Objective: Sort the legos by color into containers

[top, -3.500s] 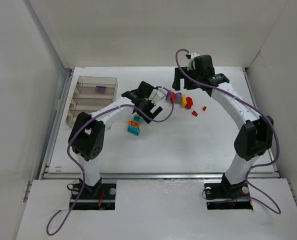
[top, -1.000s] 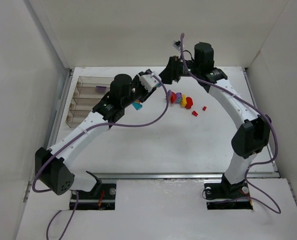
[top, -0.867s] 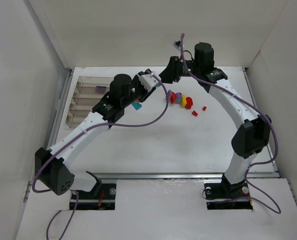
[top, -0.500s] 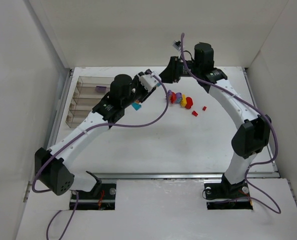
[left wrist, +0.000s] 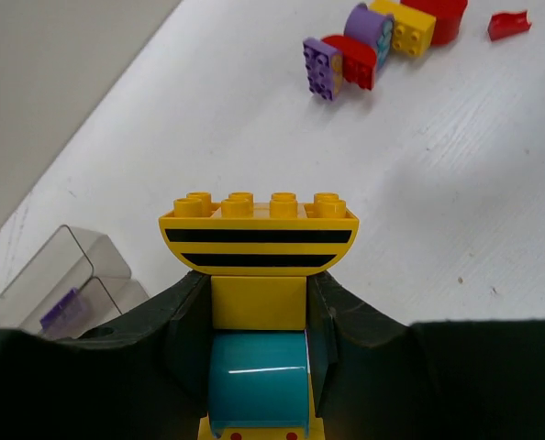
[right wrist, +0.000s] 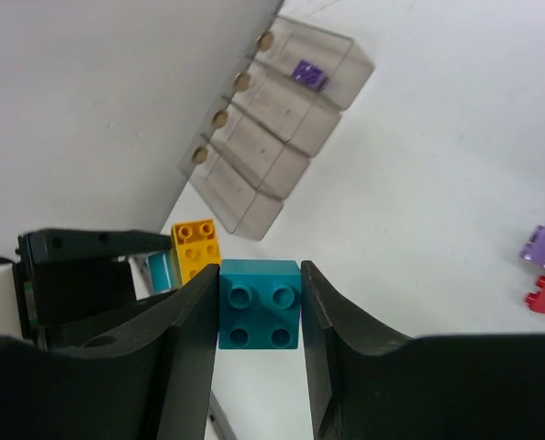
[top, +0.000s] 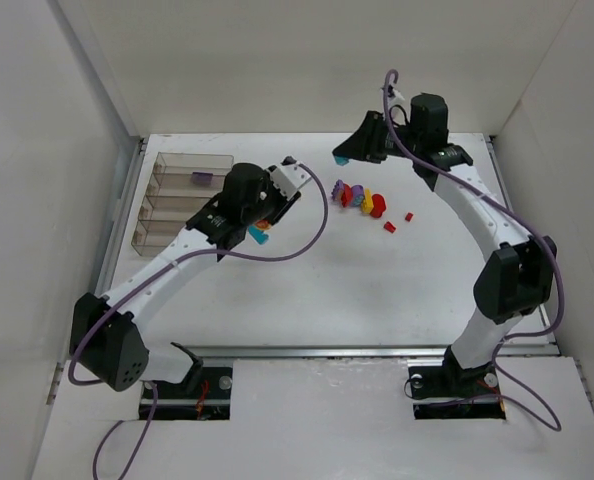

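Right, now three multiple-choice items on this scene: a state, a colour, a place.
1. The left end effector is: A open and empty; B shut on a yellow-and-teal cluster; C shut on a red brick.
2. The lone brick in the tray is: A red; B yellow; C purple.
3. The four-stud teal brick is: A in the tray; B in the left end effector; C in the right end effector.
Answers: 1 B, the left wrist view shows the clamp; 2 C, purple seen from above; 3 C, the right wrist view shows it gripped.
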